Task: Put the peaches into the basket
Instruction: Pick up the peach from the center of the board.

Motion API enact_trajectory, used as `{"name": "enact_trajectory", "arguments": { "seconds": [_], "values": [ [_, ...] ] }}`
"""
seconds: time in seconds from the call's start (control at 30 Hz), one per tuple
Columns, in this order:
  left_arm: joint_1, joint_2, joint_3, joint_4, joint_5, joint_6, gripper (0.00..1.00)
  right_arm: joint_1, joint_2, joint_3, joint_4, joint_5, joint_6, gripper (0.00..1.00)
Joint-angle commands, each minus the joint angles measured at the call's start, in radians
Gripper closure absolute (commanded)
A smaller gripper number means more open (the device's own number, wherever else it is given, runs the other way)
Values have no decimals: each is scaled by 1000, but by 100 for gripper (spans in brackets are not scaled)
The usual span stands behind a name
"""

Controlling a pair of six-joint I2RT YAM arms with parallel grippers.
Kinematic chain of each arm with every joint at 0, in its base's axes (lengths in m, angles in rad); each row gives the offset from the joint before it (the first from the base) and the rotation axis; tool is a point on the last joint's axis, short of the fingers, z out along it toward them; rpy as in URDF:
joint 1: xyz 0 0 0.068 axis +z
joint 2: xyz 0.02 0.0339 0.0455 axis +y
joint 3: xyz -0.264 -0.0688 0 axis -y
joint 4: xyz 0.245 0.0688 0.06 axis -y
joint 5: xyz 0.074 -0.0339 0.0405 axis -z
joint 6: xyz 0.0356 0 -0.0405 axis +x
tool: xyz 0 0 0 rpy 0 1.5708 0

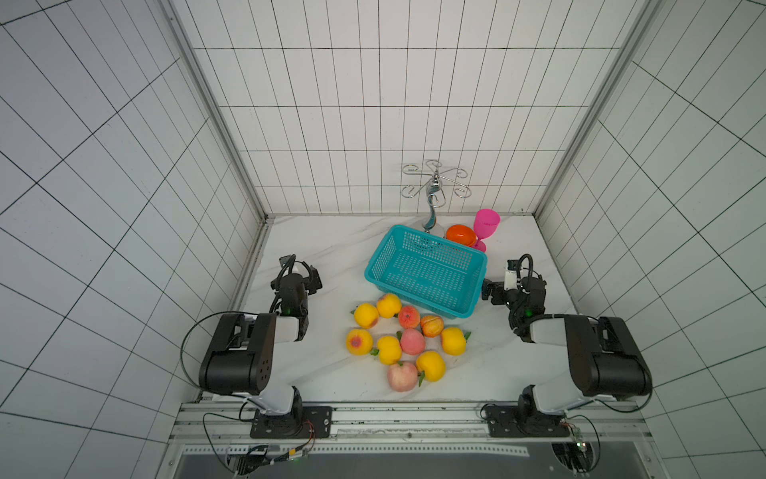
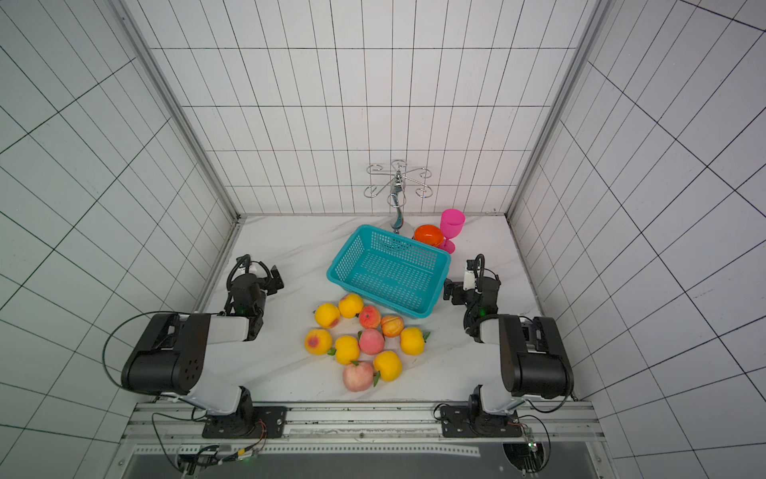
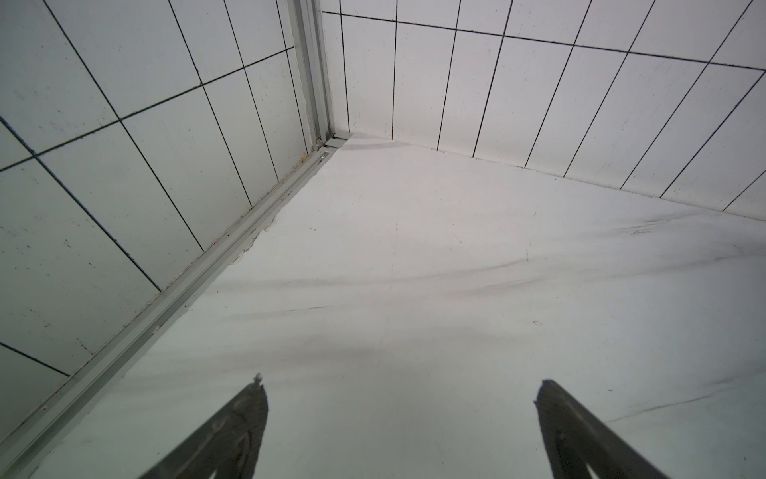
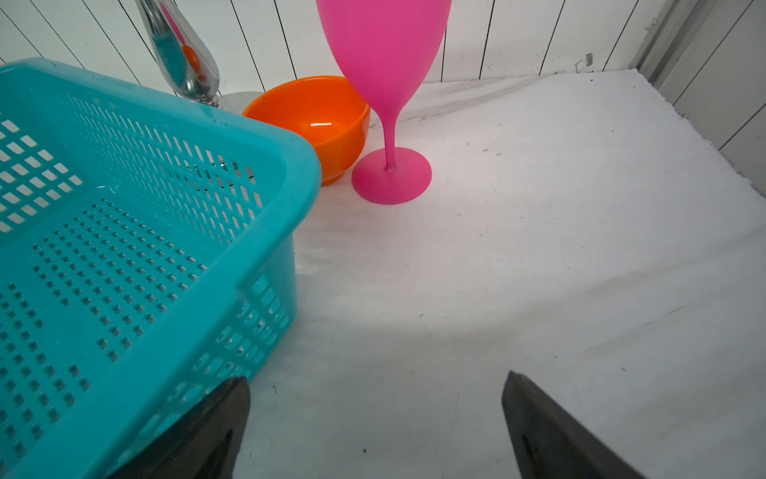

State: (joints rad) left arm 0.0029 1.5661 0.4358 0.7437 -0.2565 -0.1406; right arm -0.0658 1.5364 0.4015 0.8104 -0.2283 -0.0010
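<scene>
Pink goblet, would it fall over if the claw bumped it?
Probably: the tall pink plastic goblet has a wide cup on a thin stem and small foot, so it looks top-heavy. Lying down, its round cup would likely roll. The orange plastic bowl right beside it might catch it.

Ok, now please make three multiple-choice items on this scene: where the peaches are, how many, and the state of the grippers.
1. Relative to the basket, the peaches lie: A inside it; B on the table next to it; C hanging on its rim.
2. The peaches number: A four; B ten; C sixteen.
3. The left gripper and right gripper are: A both open, empty; B both shut on peaches; C one open, one shut.
Key: 1 B, the basket's floor is bare; 2 B, ten can be counted in both top views; 3 A, each wrist view shows it wide open, nothing held.
</scene>
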Motion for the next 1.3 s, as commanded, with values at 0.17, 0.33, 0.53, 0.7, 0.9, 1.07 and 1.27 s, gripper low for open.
{"name": "enact_trajectory", "arguments": {
  "seconds": [0.17,0.33,0.53,0.7,0.9,1.07,1.27],
  "values": [
    [-1,-47,24,-28,2,8,1,-11,-38,59,-70,-82,-32,1],
    [-1,-49,29,-33,3,10,1,-13,-63,65,-108,-118,-44,1],
    [-5,-107,46,-120,-4,7,1,-15,-117,80,-173,-121,-42,1],
    [-64,-197,81,-246,-70,27,1,-15,-182,125,-319,-99,-26,1],
    [-113,-358,112,-405,27,5,2,-14,-314,185,-614,14,0,1],
    [-176,-467,158,-567,58,-94,1,-13,-438,269,-918,82,46,1],
    [-203,-460,360,-1010,131,-341,1,35,-596,350,-1179,124,98,1]
  ]
}}
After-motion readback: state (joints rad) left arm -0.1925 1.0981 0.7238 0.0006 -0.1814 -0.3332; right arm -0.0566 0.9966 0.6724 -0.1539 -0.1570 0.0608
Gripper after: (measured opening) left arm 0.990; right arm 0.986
